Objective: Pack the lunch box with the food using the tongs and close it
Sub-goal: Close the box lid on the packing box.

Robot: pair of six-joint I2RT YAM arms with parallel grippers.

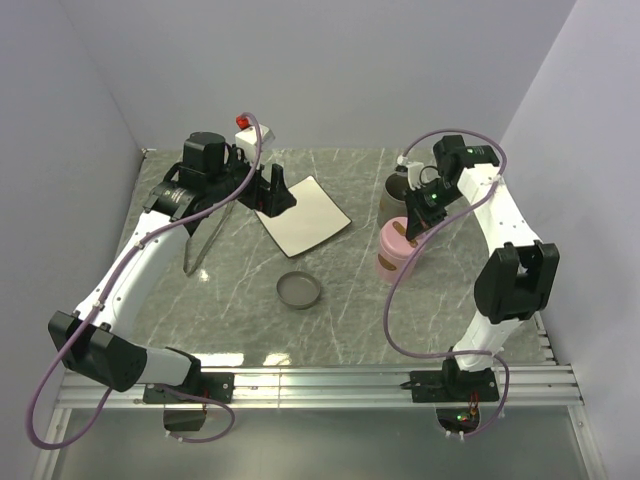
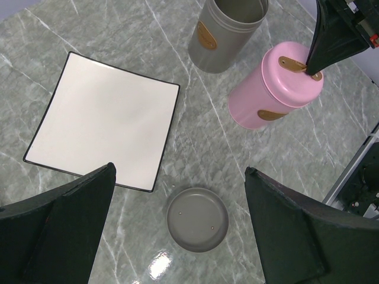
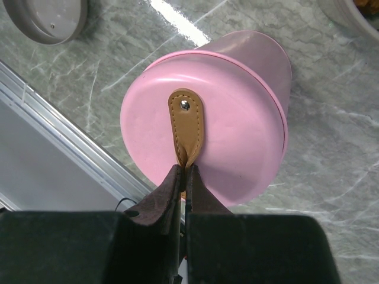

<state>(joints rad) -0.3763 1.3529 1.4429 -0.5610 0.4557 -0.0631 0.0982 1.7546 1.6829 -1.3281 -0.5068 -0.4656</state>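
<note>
Since the white plate (image 2: 103, 124) is bare and a bit of orange-brown food (image 3: 368, 3) peeks over the rim of the grey tub (image 2: 228, 32) standing to the plate's right, I'd judge the packing done, or close to it. Closing is what is left. That tub is open, and its grey lid (image 2: 197, 219) lies flat on the table just off the plate's near corner. The pink tub (image 2: 275, 89), also right of the plate and nearer the arms, already has its top on.

The right claw (image 3: 183, 167) is pinched tight on the tan strap (image 3: 186, 127) of that pink top, reaching in from the side away from the plate. The left claw (image 1: 275, 195) hangs over the plate's left edge, fingers spread wide and holding nothing. The tongs (image 1: 212, 238) lie on the table left of the plate, beside that claw and clear of it.
</note>
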